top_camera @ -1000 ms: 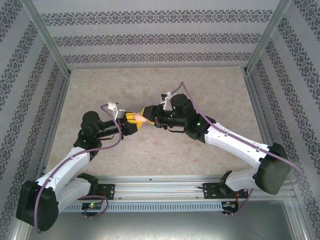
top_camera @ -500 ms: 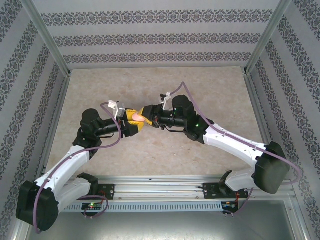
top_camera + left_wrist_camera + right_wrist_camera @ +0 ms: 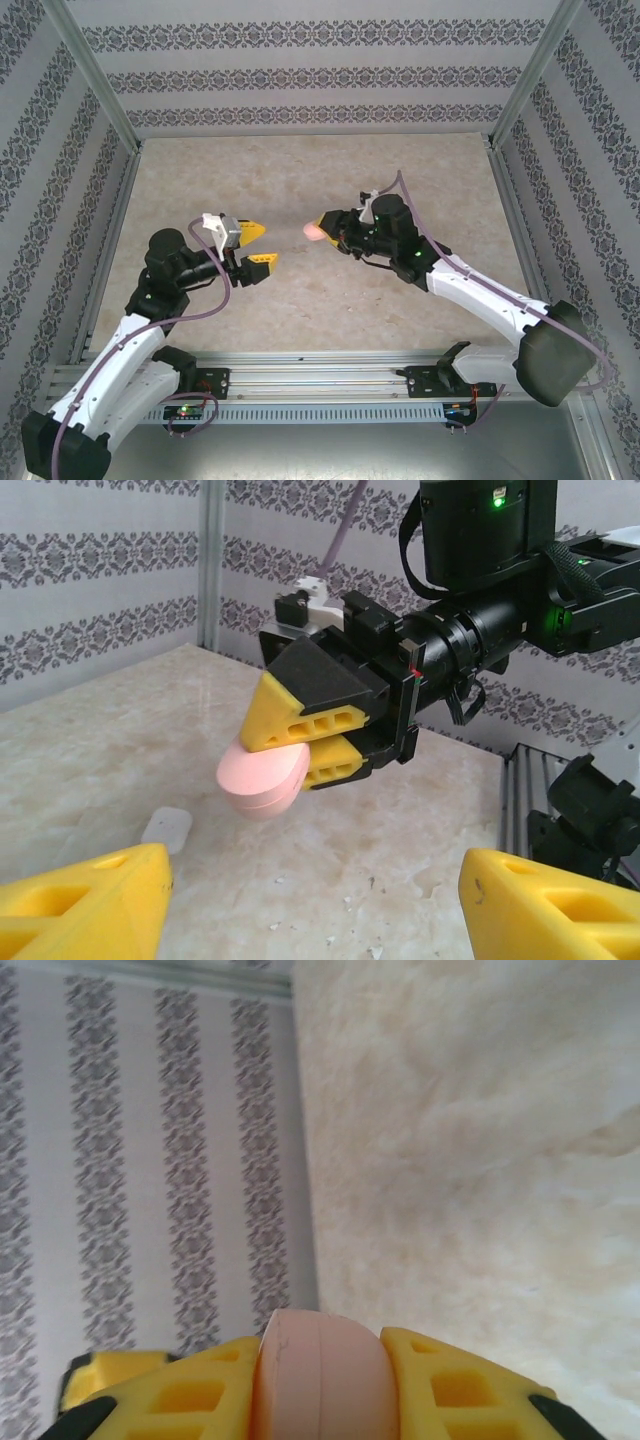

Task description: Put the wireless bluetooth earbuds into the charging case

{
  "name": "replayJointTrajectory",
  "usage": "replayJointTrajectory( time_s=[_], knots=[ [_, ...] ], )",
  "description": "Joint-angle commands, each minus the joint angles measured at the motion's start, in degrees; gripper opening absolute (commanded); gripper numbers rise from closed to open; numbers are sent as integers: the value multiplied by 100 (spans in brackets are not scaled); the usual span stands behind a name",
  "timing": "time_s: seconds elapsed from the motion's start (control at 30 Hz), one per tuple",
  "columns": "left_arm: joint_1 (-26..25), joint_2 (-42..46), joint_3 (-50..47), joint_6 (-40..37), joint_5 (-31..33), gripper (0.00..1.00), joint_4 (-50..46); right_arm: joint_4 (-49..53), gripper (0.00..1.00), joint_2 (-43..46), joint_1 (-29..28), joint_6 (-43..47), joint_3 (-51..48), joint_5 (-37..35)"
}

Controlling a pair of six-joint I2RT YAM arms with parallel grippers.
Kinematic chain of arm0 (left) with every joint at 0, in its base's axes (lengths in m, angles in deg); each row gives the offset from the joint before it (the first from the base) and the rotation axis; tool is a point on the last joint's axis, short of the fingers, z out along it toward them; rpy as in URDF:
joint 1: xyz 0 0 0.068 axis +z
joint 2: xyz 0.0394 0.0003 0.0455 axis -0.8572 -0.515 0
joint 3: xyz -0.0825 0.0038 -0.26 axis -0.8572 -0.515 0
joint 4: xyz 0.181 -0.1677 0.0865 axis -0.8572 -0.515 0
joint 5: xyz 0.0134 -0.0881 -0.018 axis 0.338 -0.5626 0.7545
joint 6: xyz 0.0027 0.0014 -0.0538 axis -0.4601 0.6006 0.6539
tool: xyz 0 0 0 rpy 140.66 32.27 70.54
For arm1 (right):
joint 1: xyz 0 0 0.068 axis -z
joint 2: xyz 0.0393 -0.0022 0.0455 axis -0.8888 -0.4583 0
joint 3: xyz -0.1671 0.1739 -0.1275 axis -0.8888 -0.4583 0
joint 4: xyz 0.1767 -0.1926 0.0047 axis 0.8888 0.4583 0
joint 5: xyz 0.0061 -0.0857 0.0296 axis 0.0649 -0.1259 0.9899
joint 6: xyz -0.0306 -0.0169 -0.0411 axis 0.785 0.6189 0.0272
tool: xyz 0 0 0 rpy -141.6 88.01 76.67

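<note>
This is a robot test cell in a lab. A white left arm and right arm are bolted to a metal rail at the edge of a marble-look table. Bare metal posts frame walls covered in patterned wallpaper. Loose cables and a lit circuit board lie exposed.

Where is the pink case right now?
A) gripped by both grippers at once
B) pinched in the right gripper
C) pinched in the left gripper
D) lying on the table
B: the pink case sits between the yellow fingers of the right gripper, up off the table, while the left gripper stands open and apart from it.
</note>
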Motion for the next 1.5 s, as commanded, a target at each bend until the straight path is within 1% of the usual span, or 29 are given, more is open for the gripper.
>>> replayJointTrajectory(
  time_s=[0.0,0.13,0.3,0.5,0.7,0.77,0.83,0.9,1.0,1.13,1.23,1.3,1.37,1.47],
  knots=[
    [54,105,-63,-110,256,72,-331,359,17,13,229,522,-263,-326],
    [51,104,-297,108,432,71,-159,434,17,-362,394,879,-333,-289],
    [50,100,-647,210,808,68,-20,176,17,-1246,506,1211,-265,1],
    [49,141,-949,324,915,66,18,-551,16,-2363,553,1219,-127,433],
    [59,157,-1009,211,1200,66,-141,-834,16,-3072,557,1287,6,546],
    [62,126,-1012,180,1254,66,-151,-790,19,-3245,579,1358,20,565],
    [59,102,-1021,144,1288,66,-148,-712,26,-3331,588,1416,3,566],
    [61,78,-1030,122,1322,66,-142,-555,36,-3314,589,1477,-15,533],
    [58,64,-1042,72,1387,66,-142,-65,48,-3062,588,1688,-10,369],
    [71,30,-1025,26,1489,66,-141,971,56,-2462,589,2124,97,-109],
    [86,-3,-992,9,1563,67,-138,1833,62,-1841,587,2494,228,-634],
    [105,-29,-940,-5,1679,68,-162,2328,68,-1404,613,2726,304,-1001],
    [107,-84,-859,-45,1926,69,-270,2705,70,-995,652,2972,353,-1376],
    [138,-187,-679,-182,2509,72,-531,3135,72,-333,782,3415,363,-1947]
  ],
)
